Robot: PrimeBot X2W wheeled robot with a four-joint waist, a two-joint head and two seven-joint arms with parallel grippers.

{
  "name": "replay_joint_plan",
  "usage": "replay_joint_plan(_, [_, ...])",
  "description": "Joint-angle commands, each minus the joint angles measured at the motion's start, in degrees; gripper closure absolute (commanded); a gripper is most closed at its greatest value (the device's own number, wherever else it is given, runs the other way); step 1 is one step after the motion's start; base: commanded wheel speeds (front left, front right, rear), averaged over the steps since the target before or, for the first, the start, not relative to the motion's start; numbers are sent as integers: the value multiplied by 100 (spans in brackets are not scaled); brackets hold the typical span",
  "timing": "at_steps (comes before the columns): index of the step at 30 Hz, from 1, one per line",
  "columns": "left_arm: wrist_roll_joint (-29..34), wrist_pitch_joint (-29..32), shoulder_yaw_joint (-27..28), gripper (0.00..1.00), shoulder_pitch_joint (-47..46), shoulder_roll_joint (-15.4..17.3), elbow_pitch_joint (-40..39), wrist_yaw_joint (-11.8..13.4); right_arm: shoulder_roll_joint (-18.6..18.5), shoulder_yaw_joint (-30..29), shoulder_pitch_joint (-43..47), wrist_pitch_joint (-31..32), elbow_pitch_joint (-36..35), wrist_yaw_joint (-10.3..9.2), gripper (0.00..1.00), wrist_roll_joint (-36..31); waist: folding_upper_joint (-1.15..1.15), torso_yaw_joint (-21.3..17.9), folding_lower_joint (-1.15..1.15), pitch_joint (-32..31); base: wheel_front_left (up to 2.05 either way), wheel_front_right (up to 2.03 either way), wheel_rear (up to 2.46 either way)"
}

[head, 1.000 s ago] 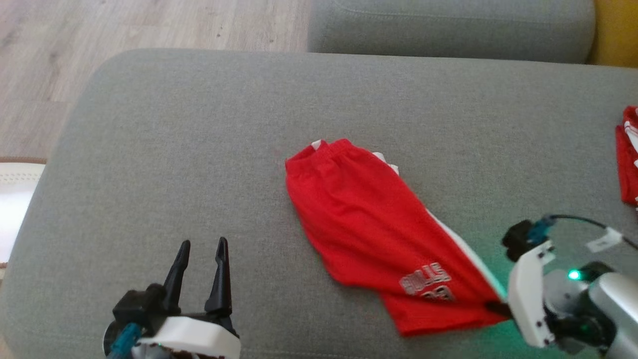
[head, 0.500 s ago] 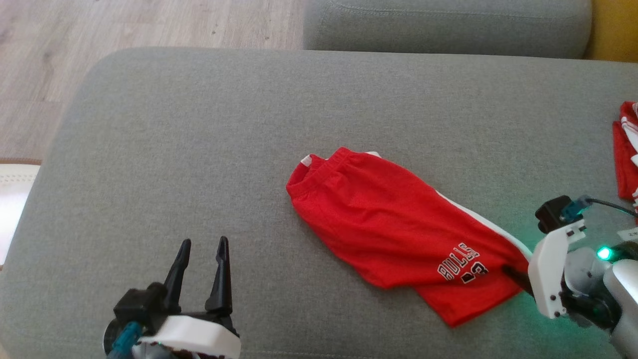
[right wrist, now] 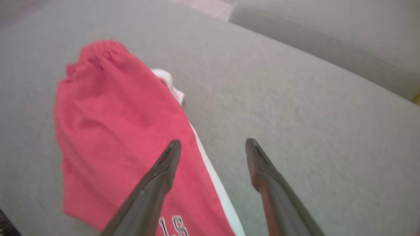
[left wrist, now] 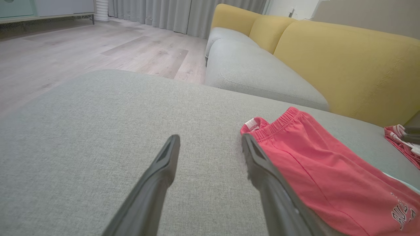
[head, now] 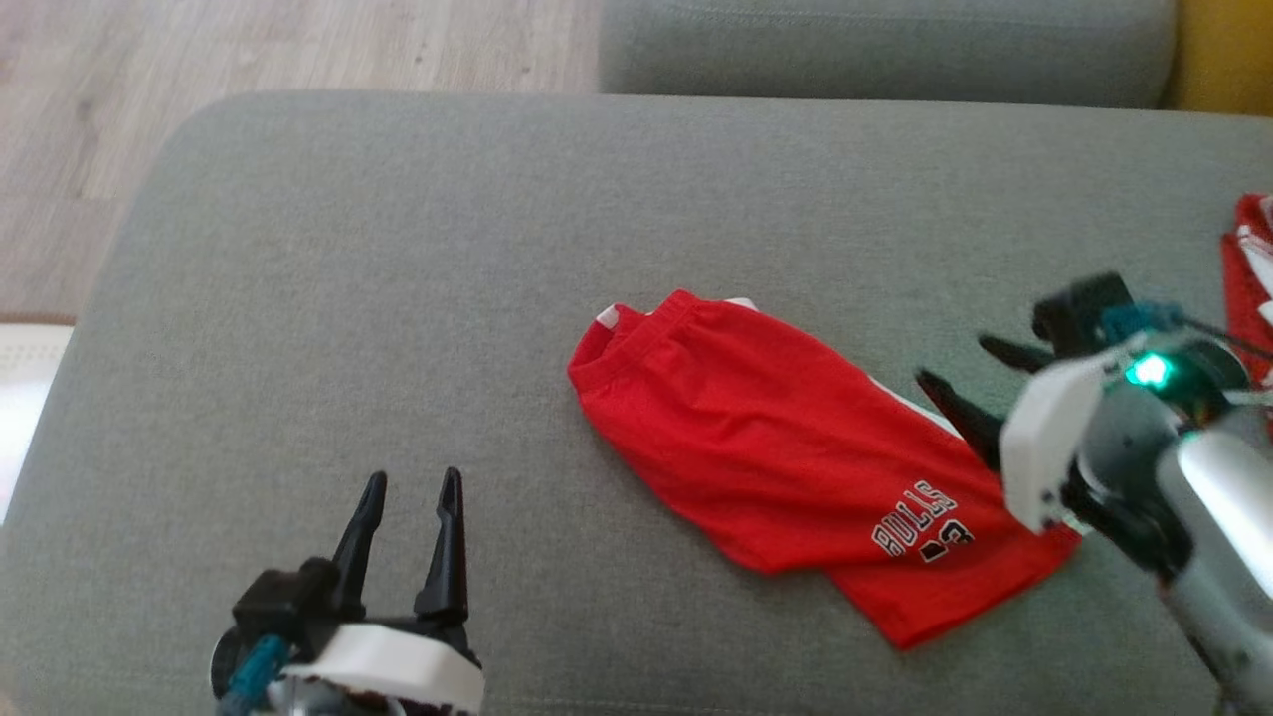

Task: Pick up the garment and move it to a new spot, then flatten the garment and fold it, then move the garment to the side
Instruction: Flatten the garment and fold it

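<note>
Since one second ago the right gripper (head: 953,360) has let go of the hem of the red fabric shorts (head: 776,447) and has risen away from it. Its two dark fingers now stand wide apart and released, and nothing is between them. The leg end of the shorts has gone a little to the right with that pull and now rests flat.

The shorts lie near the middle of the wide grey fabric sofa cushion (head: 398,249), with the elastic waistband to the left and the hem with the white lettering to the right. One leg seems to lie on the other, and a white side stripe shows along the far edge, so I judge that the fold along the length is already done. The pull on the hem was probably made to stretch the cloth smooth.

The left gripper (head: 413,477) hovers low over the bare cushion, near the waistband but apart from it. It is also open and empty, perhaps waiting for its turn.

Another red and white cloth (head: 1248,268) lies at the right edge of the cushion. I think this is the side where the shorts must go next, after one more fold if it is needed.
</note>
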Motion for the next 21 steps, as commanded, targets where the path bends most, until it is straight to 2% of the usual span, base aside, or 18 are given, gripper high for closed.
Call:
replay_joint_plan(1, [37,-70,145,0,-341,-27,-175,-36,-1,-33,-273,-84,-182,39,0,-62,0,61,0,63,0,0,0])
replay_joint_plan(5, [-30,-70,-73,0,-546,-27,-183,-90,455,273,-865,-360,18,39,0,-131,0,377,0,331,0,0,0])
replay_joint_plan(8, [-137,-70,-242,0,-694,-27,-196,-61,607,593,-1243,-502,276,39,0,-99,0,629,0,527,0,0,0])
replay_joint_plan(15, [-396,-70,-639,0,-928,-27,-213,49,592,1387,-1869,-464,947,39,0,317,0,1135,0,843,0,0,0])
replay_joint_plan(21, [-467,-70,-743,0,-984,-27,-190,104,432,2094,-2134,-104,1198,39,0,905,0,1296,0,896,0,0,0])
